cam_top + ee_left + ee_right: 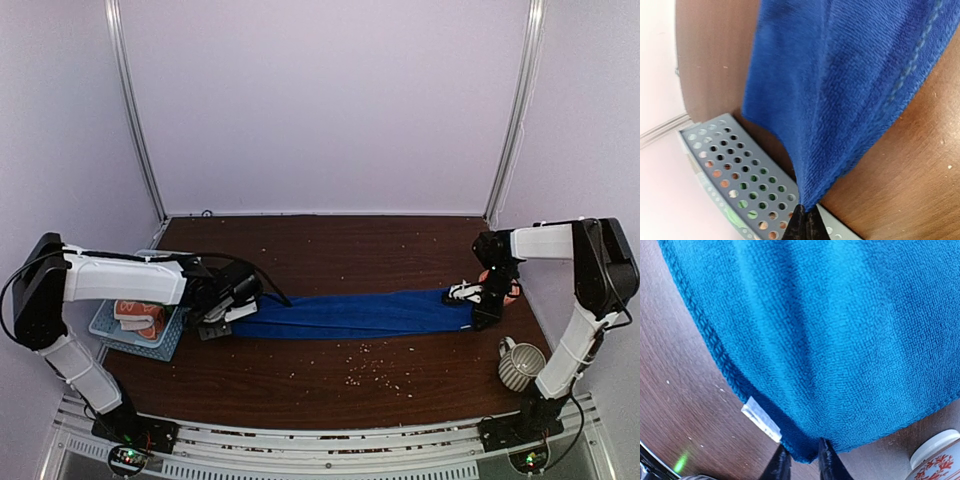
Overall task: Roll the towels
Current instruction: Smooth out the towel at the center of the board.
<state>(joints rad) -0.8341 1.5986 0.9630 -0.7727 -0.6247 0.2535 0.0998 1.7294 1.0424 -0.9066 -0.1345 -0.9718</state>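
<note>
**A:** Where is the royal blue cloth towel (355, 313)?

**B:** On the dark brown wooden table (330, 255). It is drawn out in a long narrow band from left to right, between the two arms.

**A:** State of the left claw (225, 318)?

**B:** Together, clamped on the towel's left corner. In the left wrist view the black fingertips (796, 227) meet on the point of the cloth, and folds fan out from there.

**A:** And the right claw (476, 303)?

**B:** Clamped on the right corner. Its two dark fingers (829, 462) stand slightly apart, with cloth filling the gap. A small white label (761, 419) sits on the hem just beside them.

**A:** What is near the left end?

**B:** A light blue perforated plastic basket (730, 150), just beside the left claw. An orange towel with white pattern (140, 315) lies in it.

**A:** Near the right end?

**B:** A white bowl with an orange-red pattern (935, 455), near the towel's edge and not touching it. A ribbed pale mug (520, 362) stands closer to the right arm's base. Pale crumbs (375, 372) are scattered on the table in front of the towel.
</note>
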